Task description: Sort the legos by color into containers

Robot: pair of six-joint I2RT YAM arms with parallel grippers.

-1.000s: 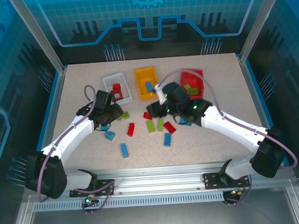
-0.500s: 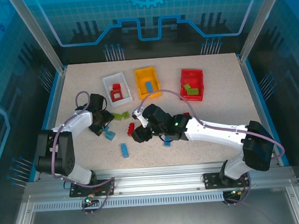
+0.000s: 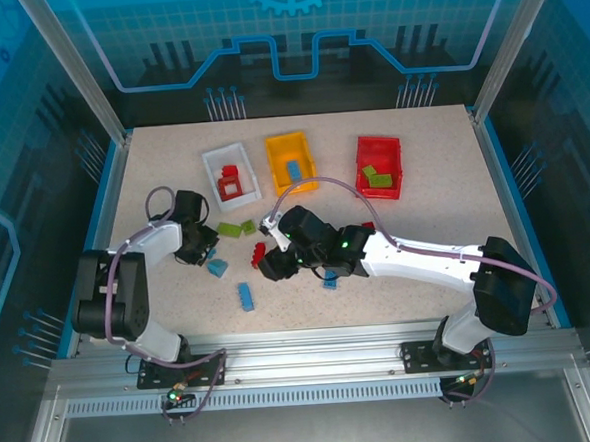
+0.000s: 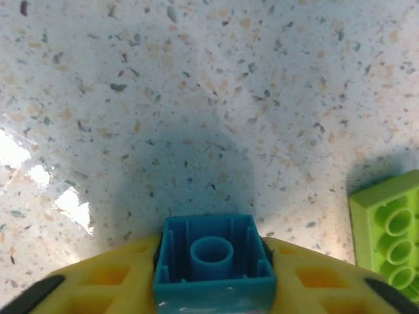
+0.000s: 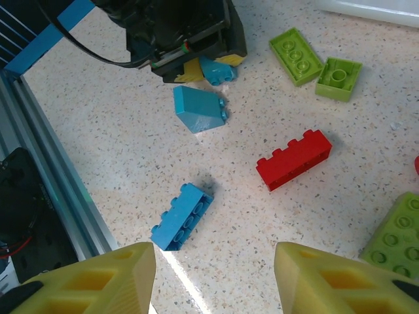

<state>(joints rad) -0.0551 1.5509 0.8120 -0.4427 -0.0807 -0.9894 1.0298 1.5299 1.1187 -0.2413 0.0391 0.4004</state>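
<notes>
Fingers (image 4: 98, 281) of the left gripper (image 3: 201, 249) are clamping a blue brick (image 4: 213, 261) over the table (image 4: 196, 98), near a green brick (image 4: 389, 226); the right gripper (image 5: 215, 278) is hanging spread near a red brick (image 5: 294, 159), grasping nothing.

Loose legos on the speckled table (image 5: 111, 150), seen past the spread right gripper (image 5: 216, 281).

Its yellow fingers (image 5: 98, 281) stand wide apart with nothing between them. Toward the left, the left gripper (image 5: 204, 65) pinches a small blue brick (image 5: 219, 69). A sloped blue brick (image 5: 198, 109) lies just beside it, and a long blue brick (image 5: 182, 216) lies nearer, by the aluminium rail (image 5: 46, 170). A red brick (image 5: 294, 159) sits right of the sloped one. Farther off, a flat green brick (image 5: 296, 55) and a square green brick (image 5: 338, 78) lie side by side near the white container (image 5: 366, 5).
</notes>
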